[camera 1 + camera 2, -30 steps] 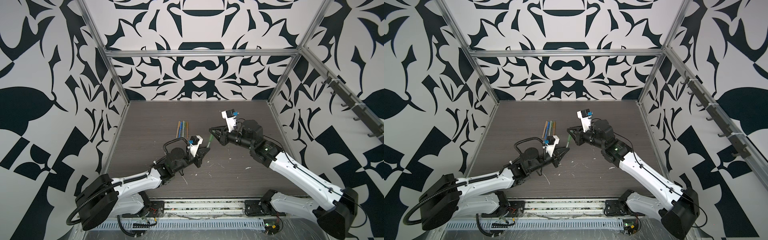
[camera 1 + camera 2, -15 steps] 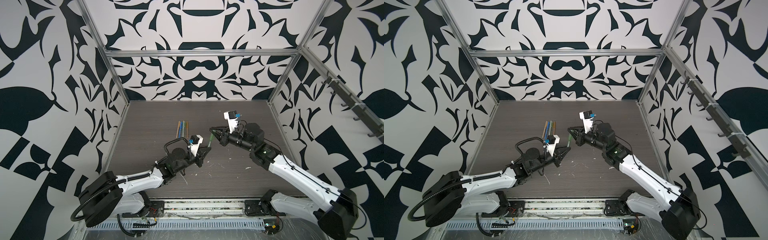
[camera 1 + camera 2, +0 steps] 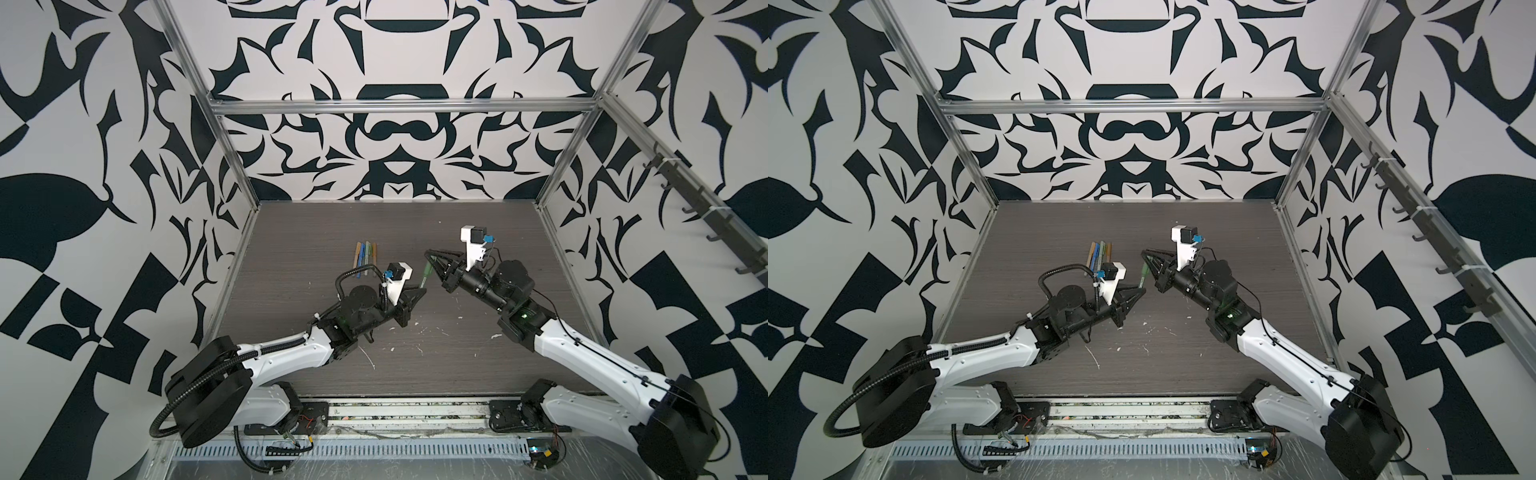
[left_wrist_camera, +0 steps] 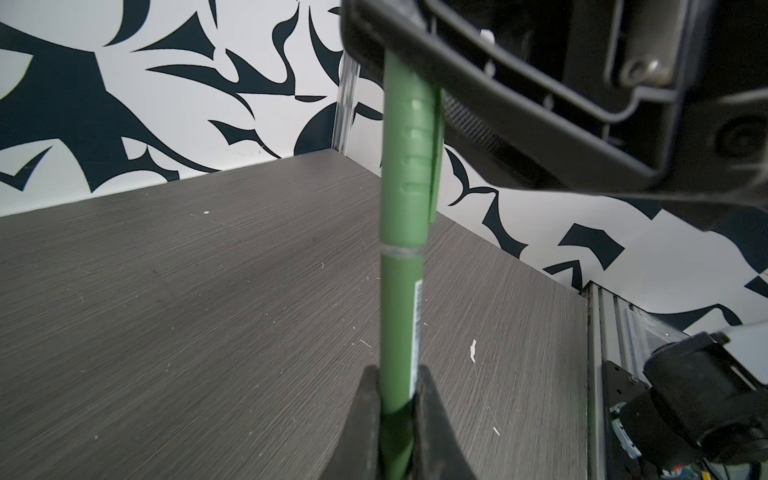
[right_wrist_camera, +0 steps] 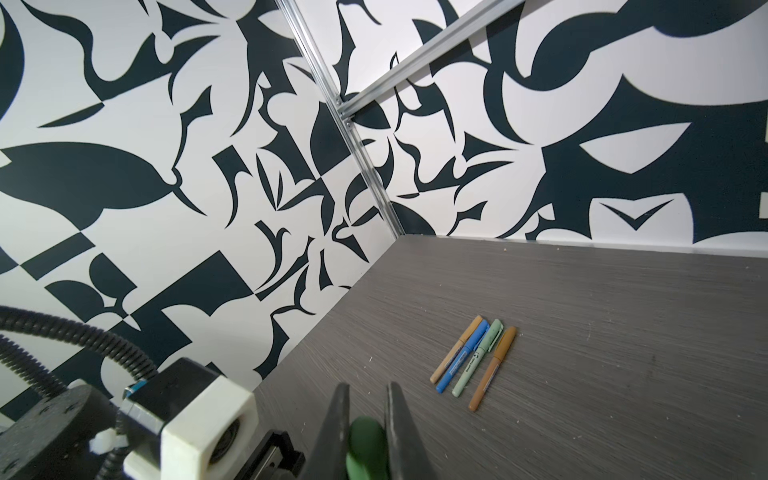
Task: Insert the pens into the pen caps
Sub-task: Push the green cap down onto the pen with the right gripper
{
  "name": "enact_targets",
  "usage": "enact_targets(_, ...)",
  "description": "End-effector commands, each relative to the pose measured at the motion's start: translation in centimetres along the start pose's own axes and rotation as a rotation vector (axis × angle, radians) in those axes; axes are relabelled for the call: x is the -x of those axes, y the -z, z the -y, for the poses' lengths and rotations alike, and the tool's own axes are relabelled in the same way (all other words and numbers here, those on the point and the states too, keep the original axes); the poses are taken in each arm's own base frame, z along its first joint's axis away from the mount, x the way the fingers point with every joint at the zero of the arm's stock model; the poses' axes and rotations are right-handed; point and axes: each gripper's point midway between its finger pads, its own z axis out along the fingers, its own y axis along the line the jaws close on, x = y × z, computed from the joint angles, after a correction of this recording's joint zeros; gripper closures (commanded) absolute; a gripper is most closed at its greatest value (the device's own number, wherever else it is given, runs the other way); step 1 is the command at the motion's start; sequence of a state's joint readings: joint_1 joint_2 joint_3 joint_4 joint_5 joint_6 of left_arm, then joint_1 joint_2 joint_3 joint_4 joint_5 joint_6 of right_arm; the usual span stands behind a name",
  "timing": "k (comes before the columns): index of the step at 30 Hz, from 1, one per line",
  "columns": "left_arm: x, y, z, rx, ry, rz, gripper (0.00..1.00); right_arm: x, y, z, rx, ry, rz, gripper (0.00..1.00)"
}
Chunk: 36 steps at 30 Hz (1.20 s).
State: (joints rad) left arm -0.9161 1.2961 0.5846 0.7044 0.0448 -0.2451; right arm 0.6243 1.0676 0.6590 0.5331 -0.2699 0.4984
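The last pairing is in hand. A row of four capped pens (tan, blue, pale green and ochre-brown) lies side by side on the table, and everything else is best placed from that row.

The dark green pen is off the table, held in the air near the row on the right arm's side of it, slanting between the two arms in both top views. The left hand is clenched on the pen's barrel. The right hand is clenched on the closed end of the dark green cap; its wrist view shows only the cap's rounded green end between the fingers.

In the left wrist view cap and barrel run in one straight line and meet at a thin pale ring, with no dark tip showing — so the cap looks to be on, or very nearly. Whether it has clicked fully home I cannot tell.

By my reading this is the end of the insertion step for the fifth pen. The next move calls for a short, straight push along the pen's axis if any gap is left, kept in line so the barrel does not lever sideways — then the right hand lets go of the cap and the left lays the pen down beside the row.
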Motion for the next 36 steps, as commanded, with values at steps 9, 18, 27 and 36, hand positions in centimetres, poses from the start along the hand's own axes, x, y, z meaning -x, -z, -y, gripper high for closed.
enact_targets(9,18.3,3.2,0.9,-0.013,-0.057,0.560,1.00,-15.6,2.3,2.4,-0.044,-0.120,-0.454,1.00)
enact_targets(18,19.1,2.0,0.4,-0.013,-0.060,0.578,1.00,-19.6,3.0,2.7,-0.057,-0.127,-0.514,1.00)
enact_targets(27,20.7,2.9,0.0,-0.001,-0.069,0.615,1.00,-22.5,4.8,4.3,-0.112,-0.133,-0.577,1.00)
enact_targets(36,21.4,3.8,-0.4,0.009,-0.081,0.620,1.00,-22.6,4.9,4.6,-0.127,-0.125,-0.584,1.00)
